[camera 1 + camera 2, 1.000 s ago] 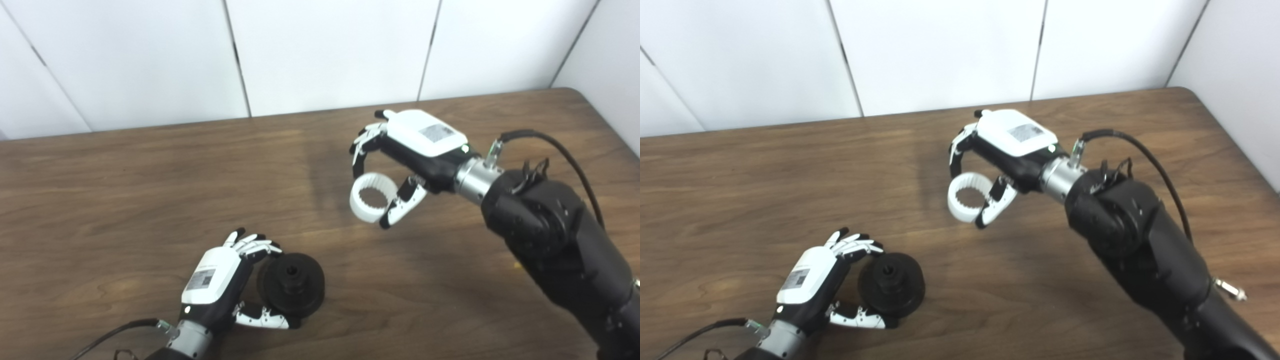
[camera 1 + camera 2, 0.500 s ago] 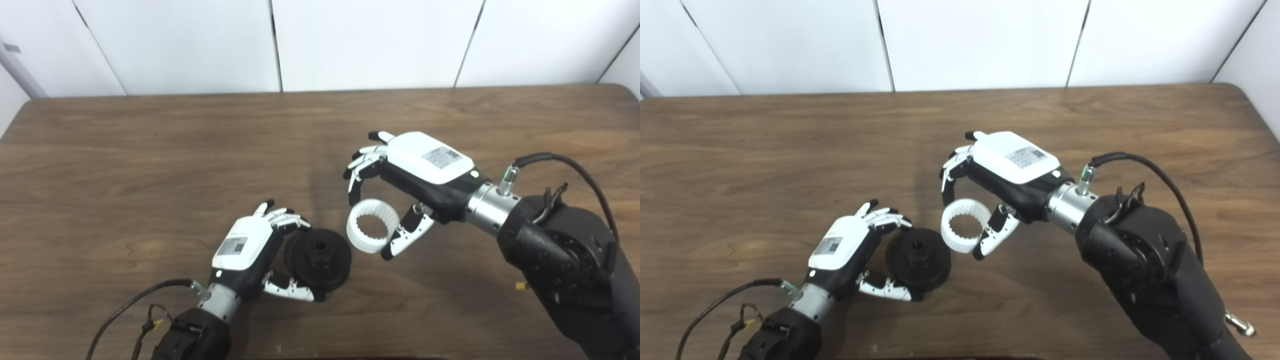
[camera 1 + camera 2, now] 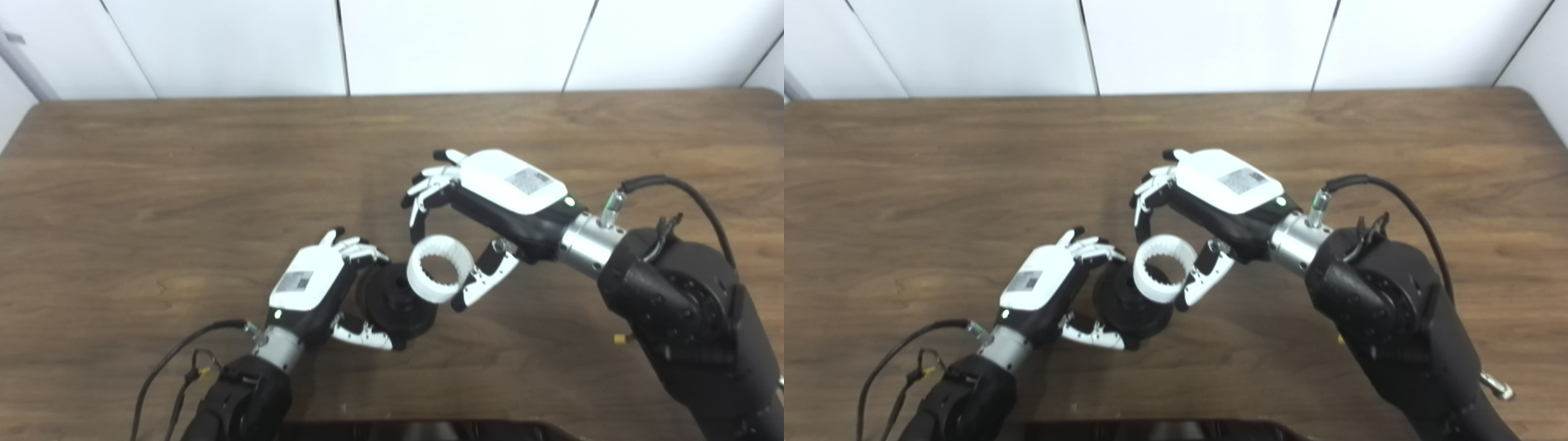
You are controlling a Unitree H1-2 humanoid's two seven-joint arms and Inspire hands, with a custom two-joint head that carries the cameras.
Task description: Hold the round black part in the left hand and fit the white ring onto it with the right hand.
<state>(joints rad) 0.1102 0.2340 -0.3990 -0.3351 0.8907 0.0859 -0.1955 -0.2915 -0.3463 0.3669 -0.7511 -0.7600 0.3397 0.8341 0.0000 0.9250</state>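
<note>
My left hand (image 3: 312, 288) is shut on the round black part (image 3: 392, 306), a stepped disc with a hub, held on the wooden table (image 3: 153, 184) near its front middle. My right hand (image 3: 490, 202) is shut on the white ring (image 3: 440, 277), which has teeth on its inner wall, pinched between fingers and thumb. The ring hangs in front of the black part's upper right edge and overlaps it in both eye views. Whether ring and part touch cannot be told. The same ring (image 3: 1164, 268) and black part (image 3: 1127, 306) show in the right eye view.
White wall panels (image 3: 429, 43) rise behind the table's far edge. A black cable (image 3: 177, 361) trails from the left forearm. The right forearm (image 3: 680, 306) fills the lower right. A dark shape (image 3: 429, 429) lies at the bottom edge.
The camera has swung leftward. My right hand has carried the white ring left and down until it overlaps the black part. My left hand has shifted the black part slightly along the table.
</note>
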